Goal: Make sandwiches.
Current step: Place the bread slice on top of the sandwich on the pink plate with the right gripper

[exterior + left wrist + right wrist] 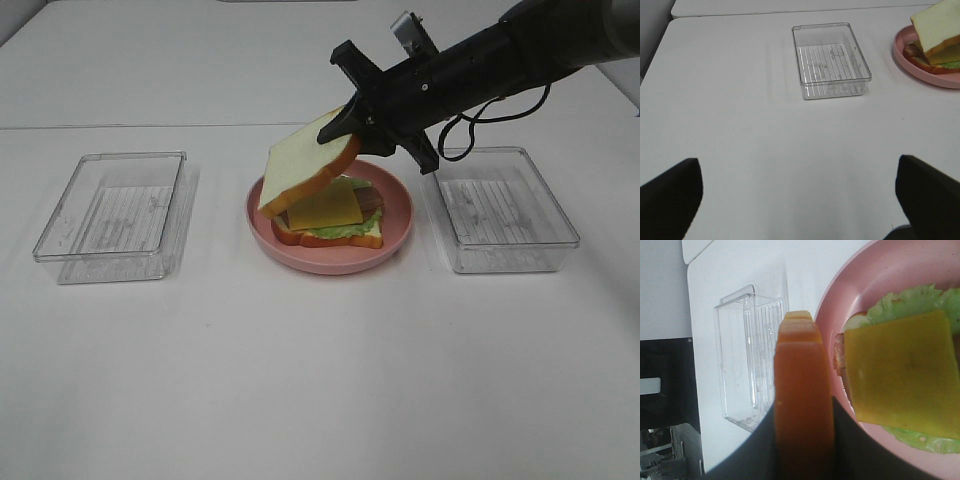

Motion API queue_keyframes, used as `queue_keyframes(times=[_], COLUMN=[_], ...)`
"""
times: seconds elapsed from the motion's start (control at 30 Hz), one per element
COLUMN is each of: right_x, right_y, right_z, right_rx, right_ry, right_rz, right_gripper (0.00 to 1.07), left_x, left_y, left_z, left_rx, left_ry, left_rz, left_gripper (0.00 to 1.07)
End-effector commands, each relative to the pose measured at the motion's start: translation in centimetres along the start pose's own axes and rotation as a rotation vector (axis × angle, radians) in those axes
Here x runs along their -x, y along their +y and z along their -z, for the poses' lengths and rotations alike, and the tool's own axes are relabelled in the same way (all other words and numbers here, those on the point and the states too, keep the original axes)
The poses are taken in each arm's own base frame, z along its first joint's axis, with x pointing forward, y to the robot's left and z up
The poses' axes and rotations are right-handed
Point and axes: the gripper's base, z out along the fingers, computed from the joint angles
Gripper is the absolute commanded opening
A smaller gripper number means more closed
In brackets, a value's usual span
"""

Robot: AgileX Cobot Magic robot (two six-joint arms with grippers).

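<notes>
**Top slice tilted over the stack**

The right gripper (352,122), upper centre, is clamped on the top bread slice (305,165), tilted over the cheese (325,205) on the pink plate (395,235) mid-frame. Released tilted, it may slide off. The left gripper (800,195) is spread, empty.

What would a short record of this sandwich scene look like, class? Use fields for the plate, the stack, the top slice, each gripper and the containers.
plate: pink plate, centre of the white table
stack on plate: bottom bread slice, lettuce, bacon, cheese uppermost
top bread slice: tilted above the stack, held at one edge
right gripper: jaws shut on the top bread slice
left gripper: jaws open, holding nothing
containers: left clear container and right clear container, both empty
</notes>
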Motion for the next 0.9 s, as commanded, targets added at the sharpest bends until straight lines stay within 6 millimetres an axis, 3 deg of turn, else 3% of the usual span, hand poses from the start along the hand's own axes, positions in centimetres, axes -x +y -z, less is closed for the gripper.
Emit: queue_keyframes(times=[0.03, 0.23, 0.63, 0.7, 0.77, 0.8, 0.83, 0.87, 0.9], right_x=[0.2, 0.0, 0.1, 0.1, 0.1, 0.1, 0.1, 0.1, 0.1], right_y=[-0.3, -1.9, -2.2, -2.3, -2.4, -2.4, -2.5, -2.5, -2.6], right_z=[-0.3, -1.7, -1.8, -1.8, -1.8, -1.8, -1.8, -1.8, -1.8], right_rx=[-0.003, -0.02, -0.033, -0.045, -0.062, -0.062, -0.071, -0.071, -0.079], right_ry=[0.001, 0.036, 0.029, 0.026, 0.029, 0.029, 0.029, 0.029, 0.031], right_rz=[0.005, -0.027, -0.022, -0.011, 0.007, 0.007, 0.017, 0.017, 0.026], right_gripper=[0.02, 0.02, 0.05, 0.1, 0.23, 0.23, 0.35, 0.35, 0.43], left_x=[-0.1, -0.1, -0.1, -0.1, -0.1, -0.1, -0.1, -0.1, -0.1], left_y=[0.0, 0.0, 0.0, 0.0, 0.0, 0.0, 0.0, 0.0, 0.0], left_z=[0.1, 0.1, 0.1, 0.1, 0.1, 0.1, 0.1, 0.1, 0.1], left_rx=[-0.005, -0.005, -0.005, -0.005, -0.005, -0.005, -0.005, -0.005, -0.005], left_ry=[-0.016, -0.016, -0.016, -0.016, -0.016, -0.016, -0.016, -0.016, -0.016], left_rz=[-0.005, -0.006, -0.006, -0.006, -0.006, -0.006, -0.006, -0.006, -0.006], left_gripper=[1.0, 1.0, 1.0, 1.0, 1.0, 1.0, 1.0, 1.0, 1.0])
